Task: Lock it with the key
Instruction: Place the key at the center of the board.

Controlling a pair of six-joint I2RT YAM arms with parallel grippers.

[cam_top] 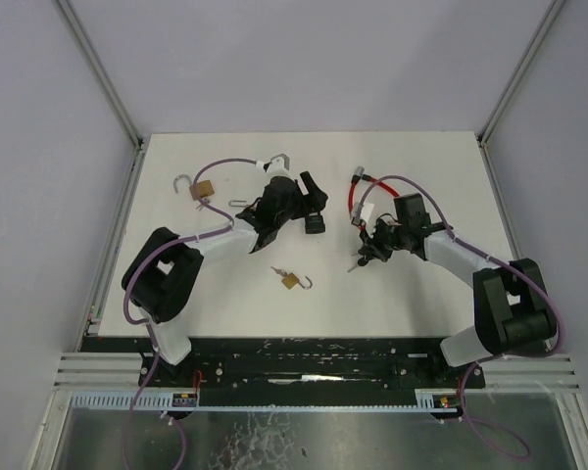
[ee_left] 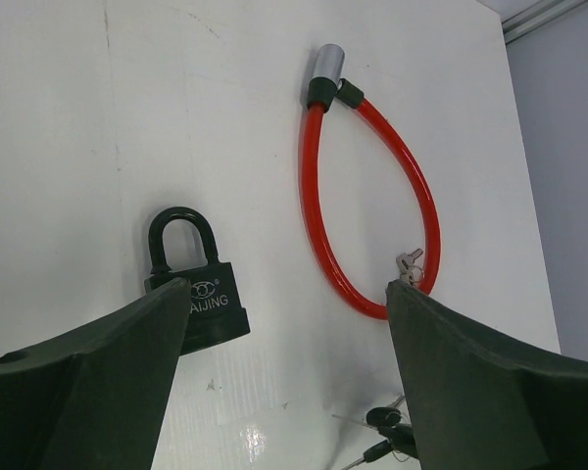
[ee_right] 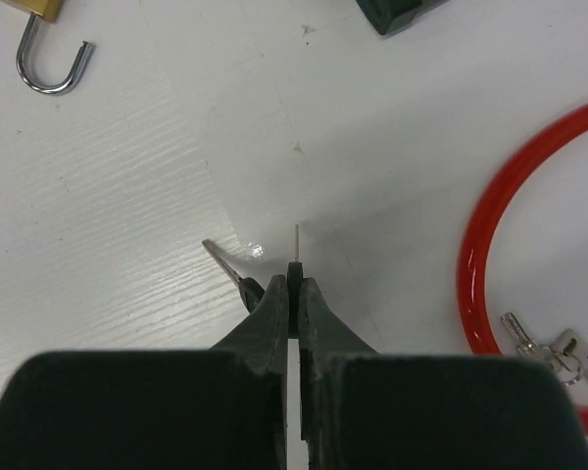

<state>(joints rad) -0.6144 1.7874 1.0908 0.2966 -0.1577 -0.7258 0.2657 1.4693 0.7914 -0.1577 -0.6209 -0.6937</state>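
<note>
Looking down from above, the right claw (cam_top: pixel 370 253) sits low over the white counter (cam_top: pixel 225 313), right of centre, shut on a small black-headed steel key (cam_top: pixel 356 263). The black metal padlock (cam_top: pixel 315 223) lies just to its left, beside the left arm's tip. A red looped cable lock (cam_top: pixel 357 201) lies between the two arms.

From the left wrist, the left claw (ee_left: pixel 286 299) stands wide apart with nothing in it. The padlock lies flat just ahead, shackle pointing away, its body partly hidden by the finger on the left of that view. The cable lock lies ahead to the right, with a silver key bunch (ee_left: pixel 409 262) touching its loop.

From the right wrist, the claw's fingers (ee_right: pixel 274 313) are pressed together on the key's black head, its thin blade pointing forward, edge-on. A second key (ee_right: pixel 225 264) hangs just left of the tips.

The key looks light, stiff and thin, so the black head seems the right place to pinch, as the smooth blade would likely slip or twist. The padlock is probably heavier and may slide on the smooth counter unless the free claw steadies its body.
</note>
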